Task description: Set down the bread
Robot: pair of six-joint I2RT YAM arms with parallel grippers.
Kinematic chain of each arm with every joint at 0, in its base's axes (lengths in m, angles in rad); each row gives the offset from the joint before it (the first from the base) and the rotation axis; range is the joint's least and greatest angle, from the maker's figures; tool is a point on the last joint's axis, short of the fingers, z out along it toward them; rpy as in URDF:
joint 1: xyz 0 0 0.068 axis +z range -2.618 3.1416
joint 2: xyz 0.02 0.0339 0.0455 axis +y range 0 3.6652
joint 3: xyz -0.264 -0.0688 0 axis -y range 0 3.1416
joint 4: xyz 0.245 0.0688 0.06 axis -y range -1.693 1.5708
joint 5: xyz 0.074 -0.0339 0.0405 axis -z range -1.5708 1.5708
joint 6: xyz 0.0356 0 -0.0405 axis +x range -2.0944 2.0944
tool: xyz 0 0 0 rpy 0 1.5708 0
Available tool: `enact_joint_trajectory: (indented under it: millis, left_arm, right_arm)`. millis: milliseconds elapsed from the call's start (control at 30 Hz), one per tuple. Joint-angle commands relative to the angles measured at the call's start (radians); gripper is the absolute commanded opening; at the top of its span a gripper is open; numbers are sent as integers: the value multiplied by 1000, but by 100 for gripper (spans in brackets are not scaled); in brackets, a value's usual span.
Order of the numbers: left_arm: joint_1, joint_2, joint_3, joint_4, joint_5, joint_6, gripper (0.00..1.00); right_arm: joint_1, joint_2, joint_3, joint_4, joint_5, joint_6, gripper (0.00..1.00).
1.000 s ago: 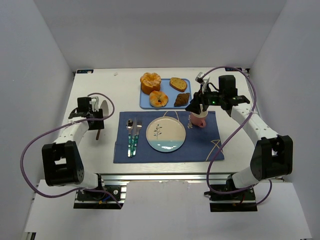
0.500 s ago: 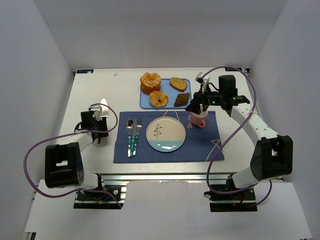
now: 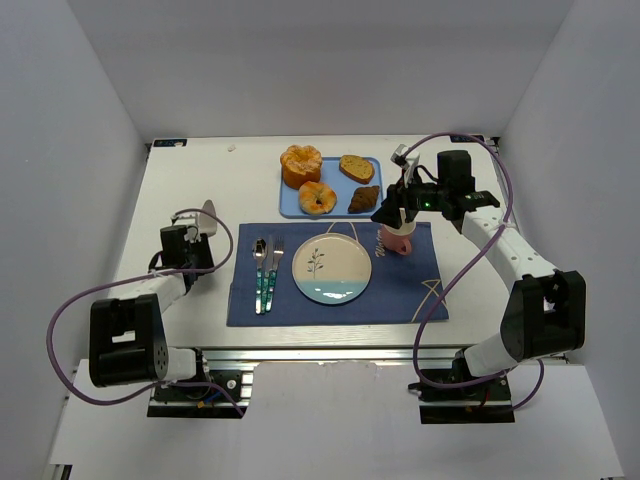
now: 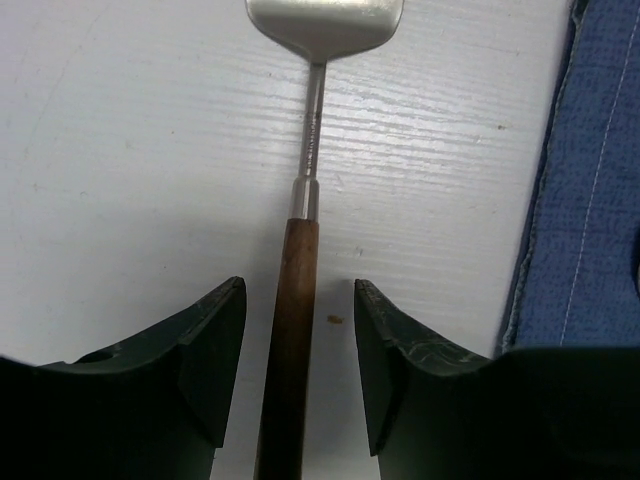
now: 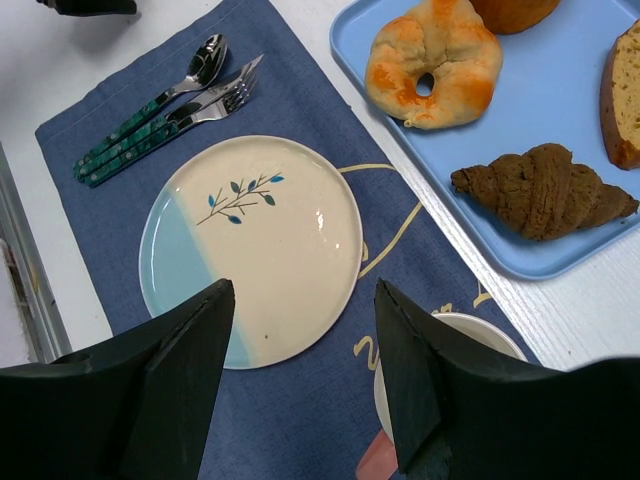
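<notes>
The left arm has come down a little, so the left gripper point(image 4: 298, 285) now sits closer to the table top, while the right arm has not shifted. The left jaws are spread, with bare table showing on either side of the wooden handle of the spatula point(image 4: 311, 130), which lies flat on the table well left of the plate. I judge that the spatula is about to be grasped and this arm is closing its jaws around the handle. The blue placemat point(image 3: 400, 295) lies under the plate. The blue tray point(image 3: 336, 185) sits just beyond the plate's far edge. The right gripper point(image 5: 302, 285) hangs to the right of the plate over a pink cup point(image 3: 400, 243), its fingers apart; I cannot tell whether they touch the cup. On the tray, beyond the plate, are an orange bun point(image 3: 300, 164), a glazed donut point(image 3: 317, 197) and a dark croissant point(image 3: 364, 198). The bread point(image 3: 356, 167) lies flat at the tray's far right, well apart from the plate and from both grippers. 1 spoon and 1 fork point(image 3: 266, 268) lie just left of the plate. The plate is bare, so placing has not begun, and the right arm looks better placed to reach the bread.
</notes>
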Motion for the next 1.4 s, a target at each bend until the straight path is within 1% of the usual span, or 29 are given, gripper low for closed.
enact_joint_trajectory:
  millis: [0, 100, 233, 667, 933, 1300, 1367]
  left_arm:
    - [3, -56, -20, 20, -35, -8, 57]
    - [5, -72, -29, 20, -38, -10, 55]
    - [2, -81, -35, 23, -44, -15, 50]
    - [3, -99, -38, 23, -60, -12, 49]
    - [3, -107, -42, 26, -67, -10, 43]
    - [3, -104, -45, 33, -66, -12, 42]
    - [3, -102, -45, 35, -66, -10, 40]
  right_arm:
    - [-3, -6, -6, 28, 1, -2, 64]
    - [-3, -1, -4, 28, -1, 0, 64]
    - [-3, 2, -1, 28, -1, 0, 65]
    - [-5, -10, -18, 31, 8, -5, 66]
    - [-5, -7, -17, 30, 8, -8, 66]
    - [-8, -7, -17, 28, 11, -12, 66]
    - [-8, -4, -15, 30, 13, -12, 66]
